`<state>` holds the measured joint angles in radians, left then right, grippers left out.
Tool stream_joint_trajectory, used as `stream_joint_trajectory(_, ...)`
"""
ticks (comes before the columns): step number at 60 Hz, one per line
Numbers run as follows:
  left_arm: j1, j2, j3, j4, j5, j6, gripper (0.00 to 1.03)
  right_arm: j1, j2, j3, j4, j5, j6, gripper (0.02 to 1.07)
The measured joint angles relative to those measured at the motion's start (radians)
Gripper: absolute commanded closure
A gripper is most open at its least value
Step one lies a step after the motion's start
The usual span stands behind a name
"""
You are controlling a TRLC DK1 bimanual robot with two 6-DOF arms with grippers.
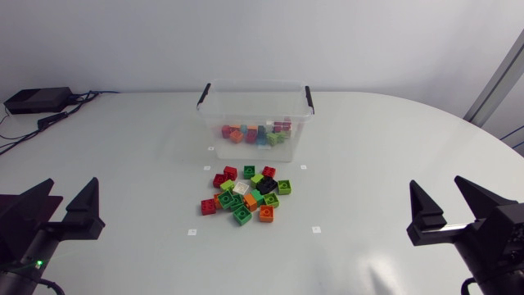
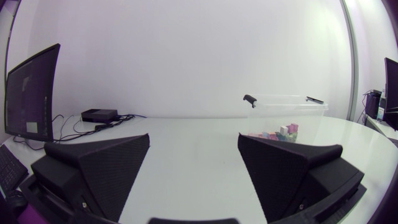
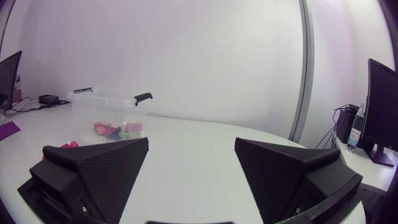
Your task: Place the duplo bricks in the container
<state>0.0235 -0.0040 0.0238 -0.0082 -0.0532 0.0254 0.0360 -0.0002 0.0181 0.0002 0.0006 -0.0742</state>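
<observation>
Middle of the white table (image 1: 393,139): a loose heap of small red, green, orange and white duplo bricks (image 1: 247,195). Just beyond it, at the far middle, the clear plastic container (image 1: 214,115) with black handle clips, open-topped, with a handful of coloured bricks (image 1: 255,133) already inside. At the near left, the left gripper (image 1: 72,184), matte black, fingers wide apart, empty, well apart from the heap. At the near right, the right gripper (image 1: 436,184), likewise spread and empty.

Likely the start of a pick. Choose from the heap's edge: the red brick (image 1: 209,206) at its near left for the left arm, or the orange brick (image 1: 266,215) at its near right for the right arm, not one wedged in the middle. Come straight down astride two flat sides, not the studs. Close only around a single brick. Lift clear of neighbours, carry past the rim, release low inside to prevent bouncing out. Send one arm at a time over the container to avoid a clash.
</observation>
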Motion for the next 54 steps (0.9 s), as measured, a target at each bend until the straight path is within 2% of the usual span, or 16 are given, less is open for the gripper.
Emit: stream_joint_trajectory(54, 0.000, 0.000, 0.000, 0.019, 0.000, 0.000, 0.05, 0.002, 0.000, 0.000, 0.001, 0.000, 0.000, 0.07)
